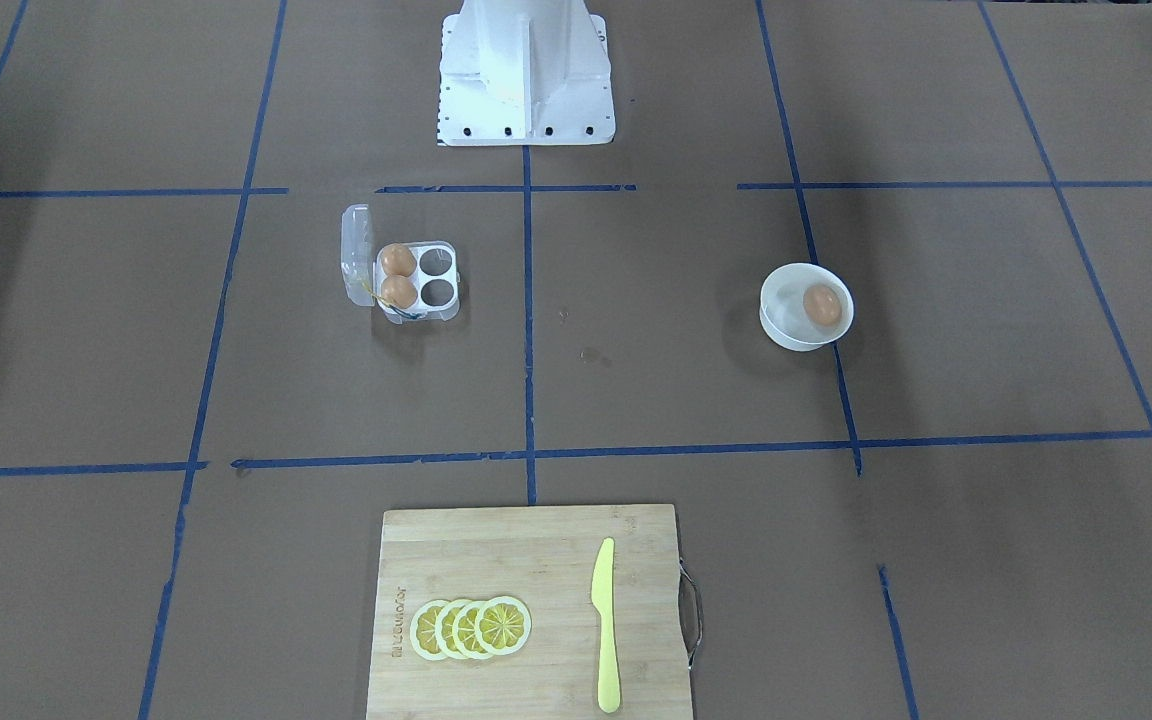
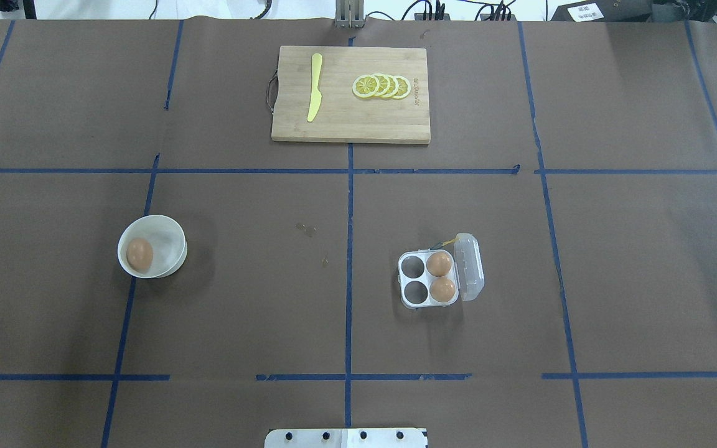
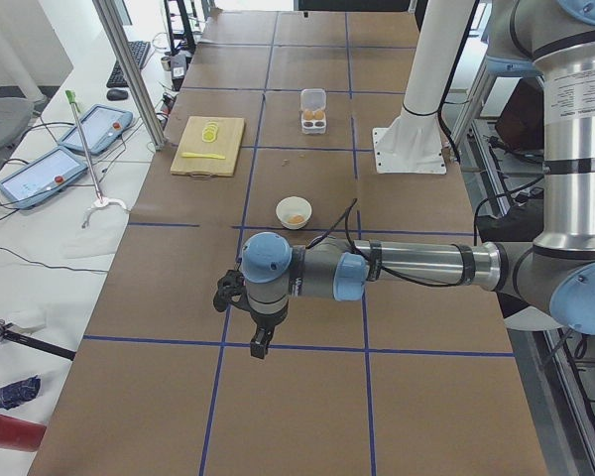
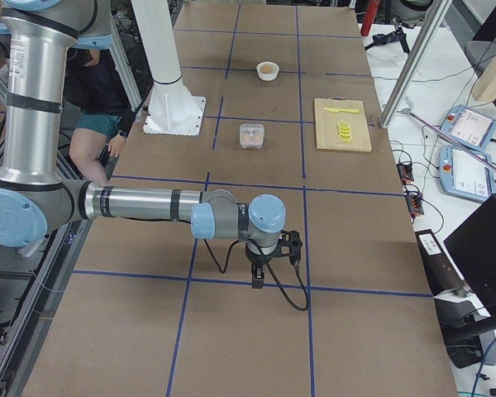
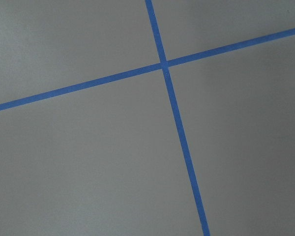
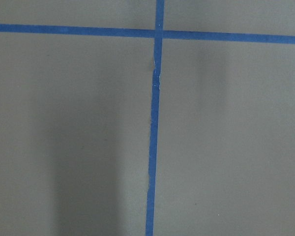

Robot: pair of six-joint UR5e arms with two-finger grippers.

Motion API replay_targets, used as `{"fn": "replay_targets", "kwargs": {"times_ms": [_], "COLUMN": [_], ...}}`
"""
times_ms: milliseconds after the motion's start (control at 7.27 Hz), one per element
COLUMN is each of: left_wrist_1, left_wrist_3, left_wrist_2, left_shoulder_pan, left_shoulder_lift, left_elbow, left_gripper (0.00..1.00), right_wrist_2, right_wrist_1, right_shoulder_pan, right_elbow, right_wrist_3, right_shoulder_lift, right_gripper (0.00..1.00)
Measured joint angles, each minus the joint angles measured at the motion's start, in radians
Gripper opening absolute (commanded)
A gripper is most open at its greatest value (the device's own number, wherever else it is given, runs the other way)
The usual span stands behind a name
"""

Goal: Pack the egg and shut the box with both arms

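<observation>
The egg [image 2: 139, 254] lies in a white bowl [image 2: 168, 225] on the counter [image 2: 259, 298], well apart from the box [image 2: 427, 278]. The box's lid [image 2: 469, 267] stands open, and two other eggs [image 2: 439, 264] fill the hinge-side cells. The left hand [image 3: 261, 347] and right hand [image 4: 257, 281] hang over bare counter at the table's ends, seen only small from the side; the left one is open, but I cannot tell whether the right one is clenched or released.

Matt paper, glossy plastic, grained wood

Matt brown paper table cover [image 2: 240, 311]; glossy clear-plastic square egg carton [image 2: 472, 267]; smooth matt orange-brown egg [image 2: 139, 254] in a glossy white round bowl [image 2: 170, 238]; pale grained wooden cutting board [image 2: 346, 124]; smooth yellow plastic knife [image 2: 315, 87]
</observation>
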Motion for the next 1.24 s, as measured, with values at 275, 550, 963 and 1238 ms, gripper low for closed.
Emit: {"fn": "replay_targets", "kwargs": {"times_ms": [275,550,963,1238], "left_wrist_1": [-0.001,-0.004,-0.133,-0.200], "left_wrist_3": [0.004,0.009,0.004,0.006], "left_wrist_2": [0.002,-0.002,0.000,0.000], "left_shoulder_pan": [0.000,0.000,0.003,0.004], "left_shoulder_lift": [-0.003,-0.003,0.002,-0.006], "left_elbow": [0.000,-0.003,0.006,0.000], "left_gripper": [1.00,1.00,1.00,1.00], "right_wrist_2": [0.002,0.000,0.007,0.004], "right_wrist_1": [0.000,0.001,0.002,0.002], "right_shoulder_pan": [0.000,0.000,0.000,0.000], "right_elbow": [0.001,0.001,0.020,0.026], "right_wrist_3": [0.000,-0.001,0.004,0.005], "right_shoulder_lift": [-0.001,0.001,0.025,0.075], "right_gripper": [1.00,1.00,1.00,1.00]}}
